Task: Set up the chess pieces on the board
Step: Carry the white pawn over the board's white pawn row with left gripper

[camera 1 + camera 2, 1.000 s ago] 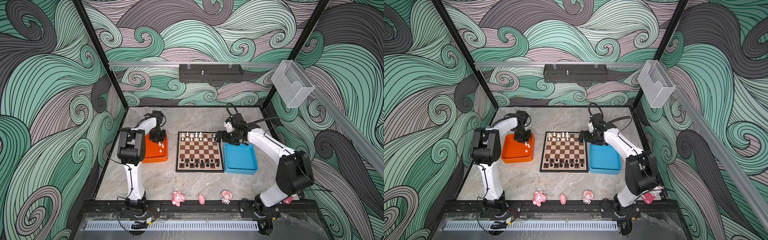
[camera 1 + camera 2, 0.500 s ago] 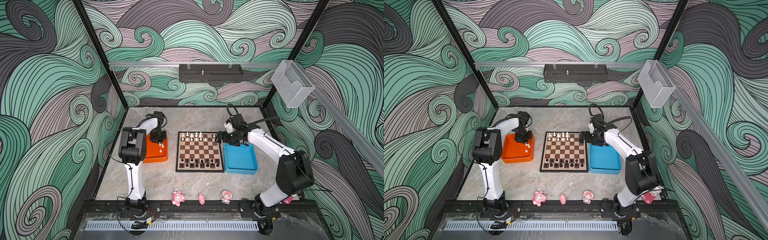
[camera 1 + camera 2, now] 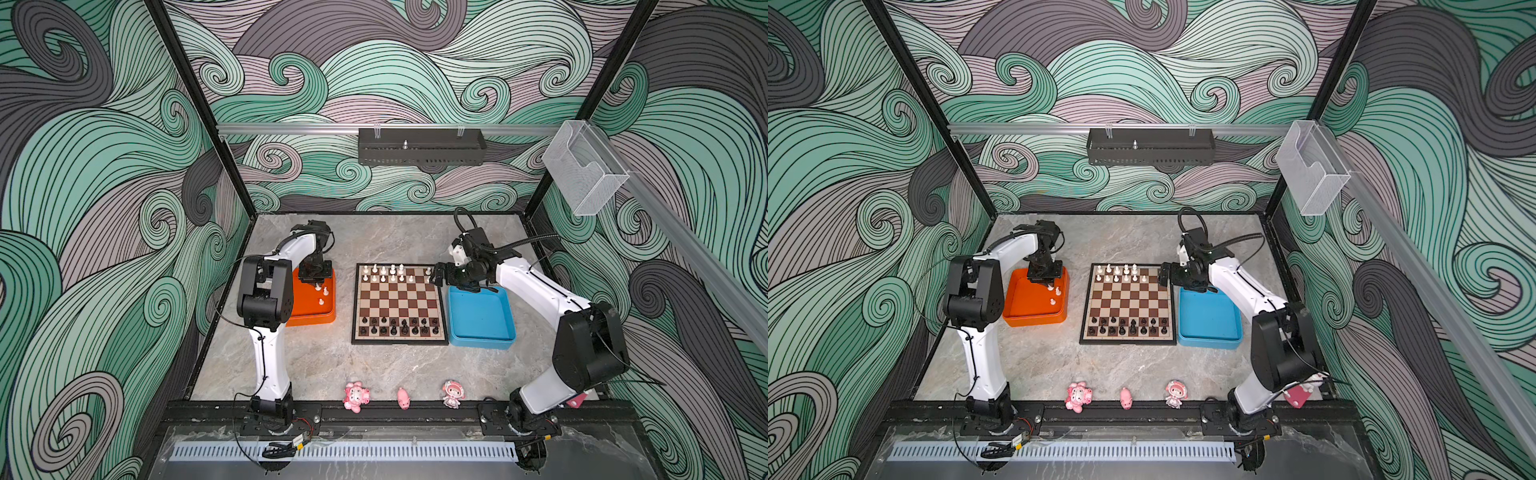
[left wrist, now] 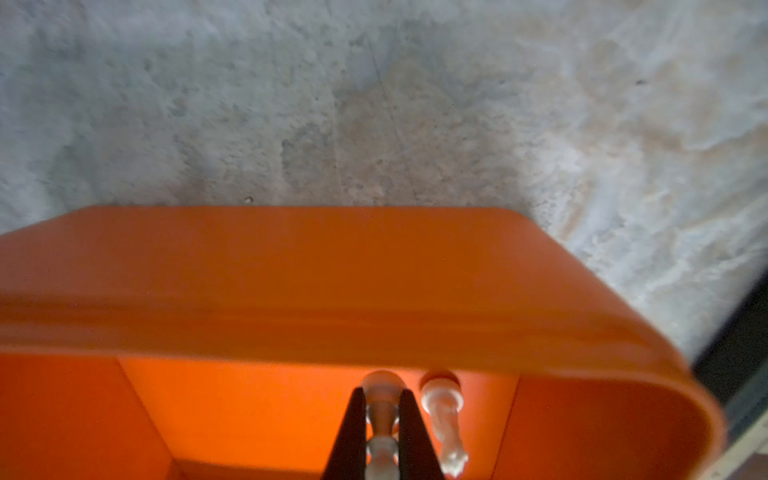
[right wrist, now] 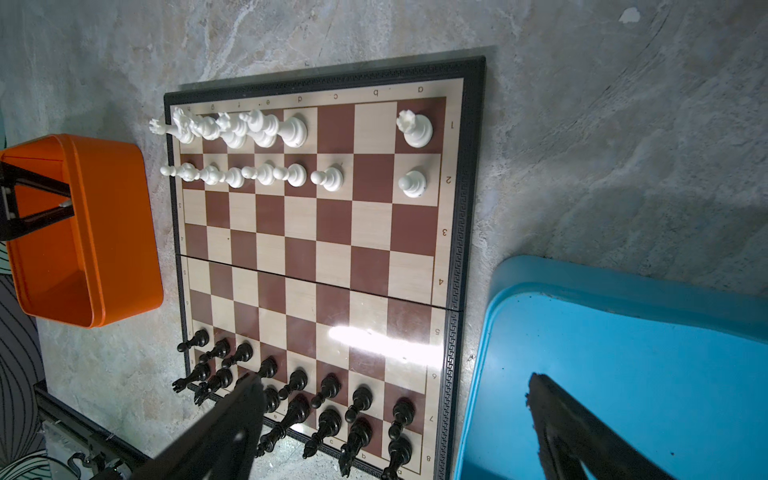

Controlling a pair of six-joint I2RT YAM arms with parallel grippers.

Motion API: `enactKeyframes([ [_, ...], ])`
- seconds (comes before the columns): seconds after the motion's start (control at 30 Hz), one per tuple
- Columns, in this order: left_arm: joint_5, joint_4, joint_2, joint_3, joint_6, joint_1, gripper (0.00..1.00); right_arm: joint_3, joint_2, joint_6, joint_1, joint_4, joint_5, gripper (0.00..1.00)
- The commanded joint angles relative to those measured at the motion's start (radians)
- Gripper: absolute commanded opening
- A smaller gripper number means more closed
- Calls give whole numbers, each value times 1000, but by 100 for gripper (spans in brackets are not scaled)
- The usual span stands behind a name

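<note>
The board (image 3: pixel 398 298) lies mid-table, also seen in the right wrist view (image 5: pixel 332 232). White chess pieces (image 5: pixel 291 129) fill most of its two far rows and black chess pieces (image 5: pixel 328 390) its two near rows. My left gripper (image 4: pixel 383 409) reaches down into the orange tray (image 3: pixel 309 311) and is shut on a white chess piece (image 4: pixel 381 384). Another white piece (image 4: pixel 442 415) lies right beside it. One more white piece rests in that tray. My right gripper (image 3: pixel 434 276) hovers open over the board's far right corner, holding nothing.
A blue tray (image 3: pixel 480 318) touches the board's right side, under my right arm. Three pink figurines (image 3: pixel 356 395) stand along the table's front edge. A black frame rail runs in front of them.
My left gripper's fingers have closed on the white piece in the orange tray. The right arm has not moved.
</note>
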Motion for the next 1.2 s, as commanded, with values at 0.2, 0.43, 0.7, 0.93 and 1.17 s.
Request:
enactKeyframes([
  [0.2, 9, -199, -56, 343, 22, -80, 11, -2, -32, -15, -35, -9, -26, 99],
  [0.43, 0, -332, 119, 754, 42, -234, 11, 4, -50, -21, -66, -20, -40, 99],
  [0.7, 26, -212, 206, 816, 68, -417, 11, -2, -76, -24, -86, -44, -27, 99],
  [0.93, 55, -193, 293, 929, 77, -495, 11, -16, -77, -10, -89, -45, -27, 99],
  [1.17, 52, -92, 325, 884, 74, -518, 11, -30, -87, -12, -92, -45, -20, 98],
])
